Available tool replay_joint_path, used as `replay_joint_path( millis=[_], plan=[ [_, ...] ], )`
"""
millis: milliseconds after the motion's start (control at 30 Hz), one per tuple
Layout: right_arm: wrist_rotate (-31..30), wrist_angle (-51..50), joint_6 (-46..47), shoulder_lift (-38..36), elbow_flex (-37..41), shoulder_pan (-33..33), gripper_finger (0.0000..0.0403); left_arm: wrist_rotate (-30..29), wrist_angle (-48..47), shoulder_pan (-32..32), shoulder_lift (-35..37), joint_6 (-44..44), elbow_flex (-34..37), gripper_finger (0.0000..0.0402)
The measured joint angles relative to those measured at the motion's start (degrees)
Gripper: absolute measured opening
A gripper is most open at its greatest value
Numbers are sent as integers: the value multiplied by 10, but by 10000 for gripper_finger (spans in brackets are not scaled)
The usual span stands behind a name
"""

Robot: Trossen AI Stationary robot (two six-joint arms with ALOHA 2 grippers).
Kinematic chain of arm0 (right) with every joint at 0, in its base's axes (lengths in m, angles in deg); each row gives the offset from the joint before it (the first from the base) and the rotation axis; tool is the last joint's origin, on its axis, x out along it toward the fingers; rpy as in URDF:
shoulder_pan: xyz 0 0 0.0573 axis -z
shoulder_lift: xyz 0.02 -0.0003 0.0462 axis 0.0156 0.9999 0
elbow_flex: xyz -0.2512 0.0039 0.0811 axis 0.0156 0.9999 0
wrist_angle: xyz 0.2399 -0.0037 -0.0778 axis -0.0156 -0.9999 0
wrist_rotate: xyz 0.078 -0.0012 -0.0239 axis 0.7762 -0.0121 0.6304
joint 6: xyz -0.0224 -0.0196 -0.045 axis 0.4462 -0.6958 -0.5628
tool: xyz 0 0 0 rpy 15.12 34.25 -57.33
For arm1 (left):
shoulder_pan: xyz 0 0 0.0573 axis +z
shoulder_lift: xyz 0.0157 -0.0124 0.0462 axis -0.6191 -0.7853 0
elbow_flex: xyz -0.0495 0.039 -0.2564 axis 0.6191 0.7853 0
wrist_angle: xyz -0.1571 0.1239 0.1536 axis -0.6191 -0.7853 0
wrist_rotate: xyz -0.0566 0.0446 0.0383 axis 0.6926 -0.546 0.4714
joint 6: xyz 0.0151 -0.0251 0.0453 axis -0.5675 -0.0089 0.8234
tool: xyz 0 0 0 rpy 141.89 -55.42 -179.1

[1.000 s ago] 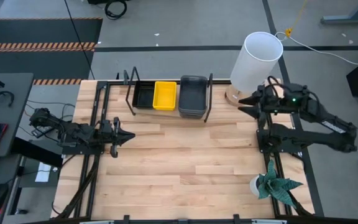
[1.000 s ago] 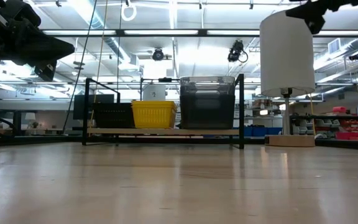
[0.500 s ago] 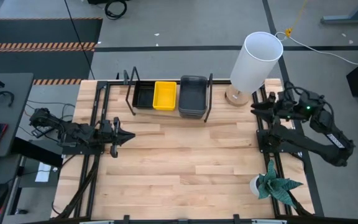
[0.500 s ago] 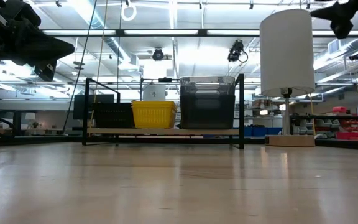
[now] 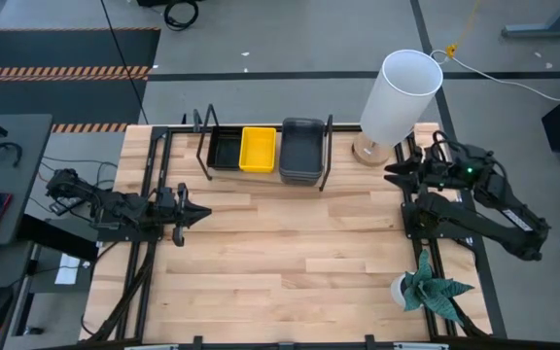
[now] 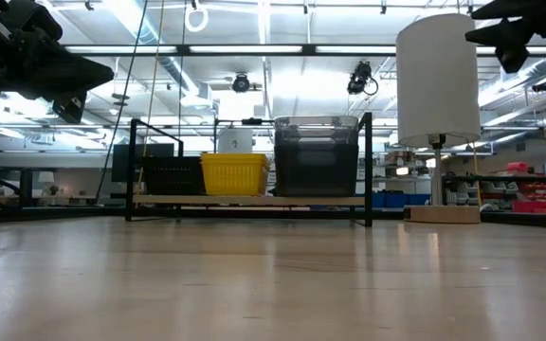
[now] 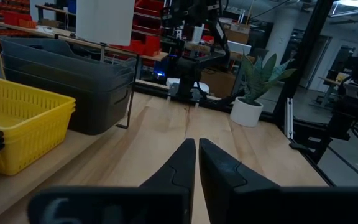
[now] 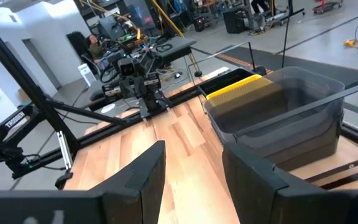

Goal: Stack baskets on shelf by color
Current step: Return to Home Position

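Observation:
The shelf (image 6: 254, 200) stands at the table's far edge, a light board between black wire end frames (image 5: 202, 146). On its board rest black baskets (image 5: 225, 151), a yellow stack (image 5: 258, 148) and a taller dark grey stack (image 5: 301, 151), side by side. My left gripper (image 5: 200, 211) hovers over the table's left part, near of the shelf, shut and holding nothing (image 7: 197, 142). My right gripper (image 5: 389, 172) hangs at the table's right side beside the lamp, open and empty (image 8: 191, 149). Both grippers point toward the middle of the table.
A lamp with a tall white shade (image 5: 402, 92) stands on a wooden base (image 5: 369, 151) just right of the shelf, close to my right gripper. A small potted plant (image 5: 426, 289) sits at the right near corner. Bare slatted tabletop (image 5: 290, 253) stretches between the arms.
My right gripper has drawn back from beside the lamp's base toward the table's right and near edges, then eased a little back to the left. The left arm and the baskets have kept still.

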Motion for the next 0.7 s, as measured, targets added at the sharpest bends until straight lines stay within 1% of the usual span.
replay_joint_path(
  millis=[333, 600, 700],
  plan=[
    [-1, -3, 15, -14, 0, 0, 164, 0, 0, 0, 0, 0, 0, 36],
    [12, -3, 11, -14, 7, 0, 164, 0, 0, 0, 0, 0, 0, 26],
    [10, 24, 16, -14, 22, 0, 164, 0, 0, 0, 0, 0, 0, 26]
  ],
)
